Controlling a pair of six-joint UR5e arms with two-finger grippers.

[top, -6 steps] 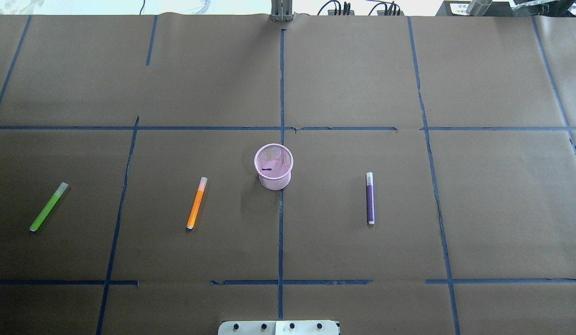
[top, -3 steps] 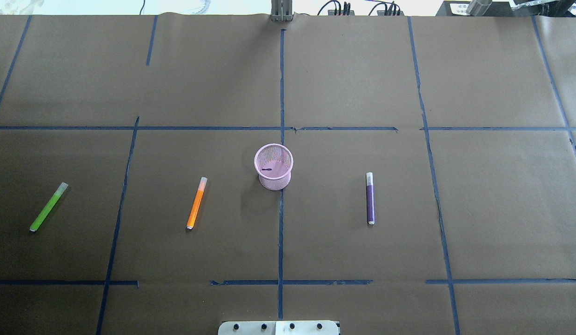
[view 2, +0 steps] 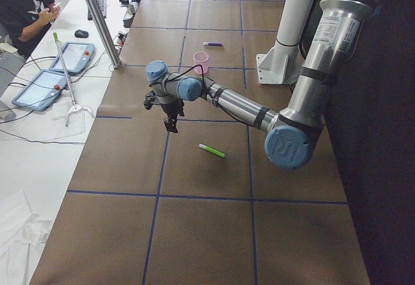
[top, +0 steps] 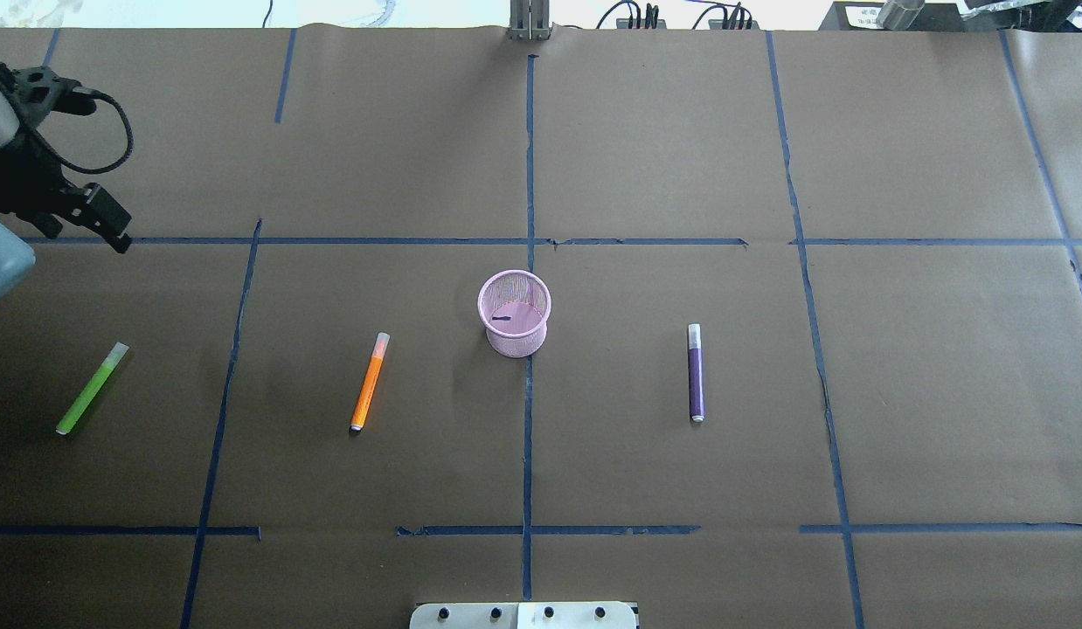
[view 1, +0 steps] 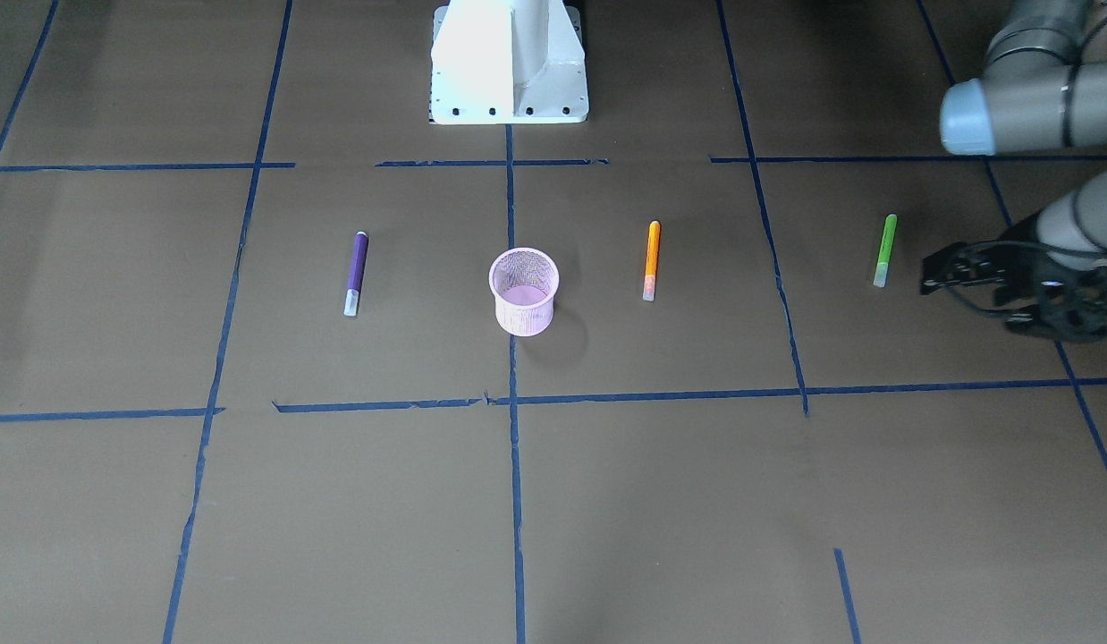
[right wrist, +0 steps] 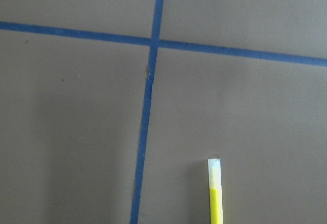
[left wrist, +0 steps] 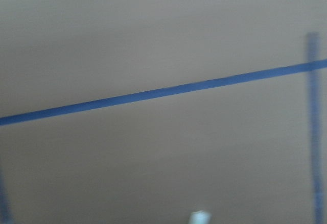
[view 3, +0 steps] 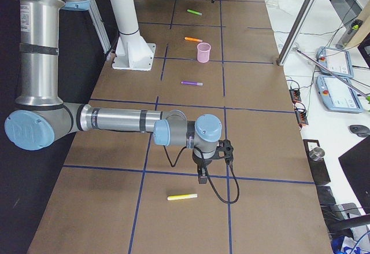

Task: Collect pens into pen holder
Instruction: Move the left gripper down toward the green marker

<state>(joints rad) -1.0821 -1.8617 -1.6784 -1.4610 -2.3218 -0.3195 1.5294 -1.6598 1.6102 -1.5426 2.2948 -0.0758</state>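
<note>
Shows green pen (top: 92,389), orange pen (top: 370,382) and purple pen (top: 696,373) flat on the counter (top: 681,131), either side of the upright pen holder (top: 515,342). Places left gripper (top: 113,229) well apart from green pen, right gripper (view 3: 202,178) near a yellow pen (view 3: 182,197); left jaws spread wide, cannot tell the right jaws' spread.

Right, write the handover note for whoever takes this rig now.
Left gripper: over the table, beyond the green pen, holding nothing; open.
Right gripper: near a yellow pen at the robot's far right; open or shut unclear.
Pen holder: upright mid-table, no pen in it.
Orange pen and purple pen: flat on either side of it, not touching it.
Done: nothing collected.
Left: all four pens.
</note>
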